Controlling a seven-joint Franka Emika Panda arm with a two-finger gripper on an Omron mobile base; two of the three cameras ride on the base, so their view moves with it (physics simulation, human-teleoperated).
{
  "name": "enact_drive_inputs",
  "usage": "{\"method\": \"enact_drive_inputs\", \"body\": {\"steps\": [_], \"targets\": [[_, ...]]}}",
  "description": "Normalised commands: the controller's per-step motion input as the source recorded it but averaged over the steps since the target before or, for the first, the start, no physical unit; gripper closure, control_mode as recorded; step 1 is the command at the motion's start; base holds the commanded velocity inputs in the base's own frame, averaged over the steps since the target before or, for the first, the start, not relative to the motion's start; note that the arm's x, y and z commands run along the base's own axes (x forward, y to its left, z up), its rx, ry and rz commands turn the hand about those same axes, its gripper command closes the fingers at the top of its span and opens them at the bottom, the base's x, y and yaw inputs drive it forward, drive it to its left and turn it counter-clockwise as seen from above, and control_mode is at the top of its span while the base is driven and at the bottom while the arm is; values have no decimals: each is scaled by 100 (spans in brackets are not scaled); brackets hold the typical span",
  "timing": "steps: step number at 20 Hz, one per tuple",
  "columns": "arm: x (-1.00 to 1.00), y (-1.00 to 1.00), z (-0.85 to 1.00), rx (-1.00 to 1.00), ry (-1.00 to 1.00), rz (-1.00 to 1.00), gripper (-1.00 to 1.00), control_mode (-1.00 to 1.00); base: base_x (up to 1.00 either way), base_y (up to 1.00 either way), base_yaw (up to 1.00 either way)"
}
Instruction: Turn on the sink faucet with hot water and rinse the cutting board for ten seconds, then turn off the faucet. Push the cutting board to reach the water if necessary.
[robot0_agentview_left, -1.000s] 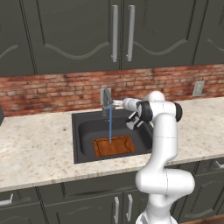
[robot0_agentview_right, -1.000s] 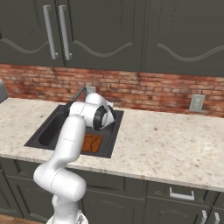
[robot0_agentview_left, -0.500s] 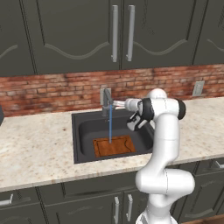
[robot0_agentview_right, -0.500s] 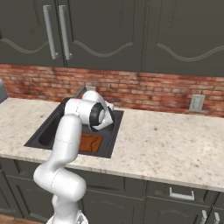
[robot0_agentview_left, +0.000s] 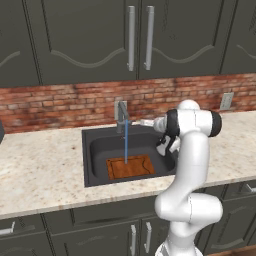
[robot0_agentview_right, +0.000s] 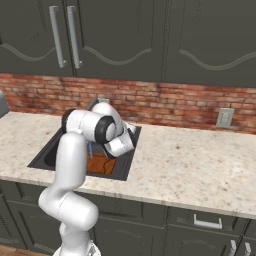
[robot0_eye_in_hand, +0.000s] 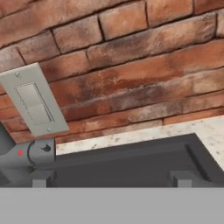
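Note:
The sink faucet (robot0_agentview_left: 121, 112) stands at the back of the dark sink (robot0_agentview_left: 97, 150). A thin blue stream of water (robot0_agentview_left: 126, 142) falls from it onto the reddish-brown cutting board (robot0_agentview_left: 131, 167), which lies flat at the front of the basin. My gripper (robot0_agentview_left: 136, 121) reaches in from the right, close beside the faucet. In the hand view the gripper (robot0_eye_in_hand: 111, 179) is open with nothing between its fingertips (robot0_eye_in_hand: 41, 178). The faucet's grey handle (robot0_eye_in_hand: 30, 155), marked with a red dot, sits just above the left tip. In the right base view my arm covers much of the cutting board (robot0_agentview_right: 100, 163).
A brick backsplash (robot0_agentview_left: 60, 102) runs behind the speckled beige counter (robot0_agentview_left: 40, 175). A grey wall plate (robot0_eye_in_hand: 33, 104) is on the bricks ahead of the hand. Dark cabinets with long silver handles (robot0_agentview_left: 131, 37) hang above. An outlet (robot0_agentview_left: 226, 100) is on the wall to the right.
My arm has shifted slightly beside the faucet, and the hand stays close to it. Water keeps running onto the board, which has not moved.

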Motion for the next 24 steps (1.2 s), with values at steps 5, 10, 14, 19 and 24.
{"method": "enact_drive_inputs", "body": {"steps": [5,10,14,19,24], "targets": [[-11,-23,22,3,3,2,-100,-100,0,0,0],[0,-8,41,4,9,6,-100,-100,0,0,0],[0,-16,38,6,13,5,-100,-100,0,0,0],[17,-35,19,9,13,3,-100,-100,0,0,0],[34,-33,11,9,2,5,-100,-100,0,0,0]]}}
